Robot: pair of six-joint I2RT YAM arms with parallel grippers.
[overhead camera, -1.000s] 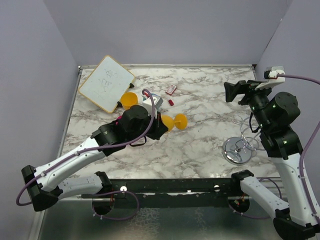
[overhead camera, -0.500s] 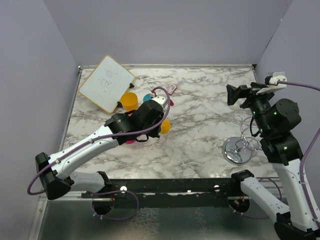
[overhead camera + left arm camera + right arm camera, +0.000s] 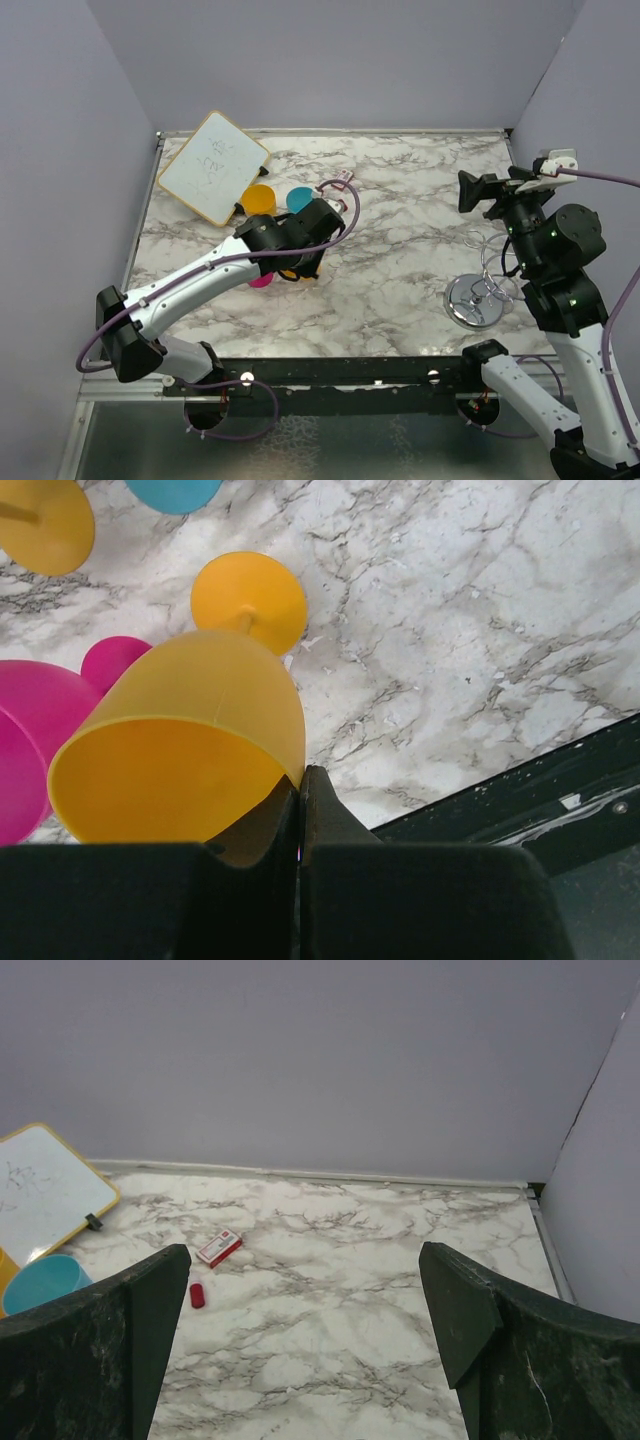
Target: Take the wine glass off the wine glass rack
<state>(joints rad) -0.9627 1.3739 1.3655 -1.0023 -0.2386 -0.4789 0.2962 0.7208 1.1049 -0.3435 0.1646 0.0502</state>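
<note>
Two arms are on my screens. The left gripper (image 3: 300, 785) is pinched tight on the rim wall of the orange wine glass (image 3: 190, 730). The bowl's mouth faces the wrist camera at lower left, and its foot (image 3: 250, 598) sits higher in the frame over the marble. I can't tell whether the glass touches the table (image 3: 400, 200). A pink glass (image 3: 20, 760) lies just beside it at the left edge. Overhead, that gripper sits left of centre, well apart from the rack (image 3: 478, 297) at lower right, so the glass is off the rack. The right gripper (image 3: 303, 1258) is spread wide and holds nothing, at the right of the overhead view, above the rack in the frame.
</note>
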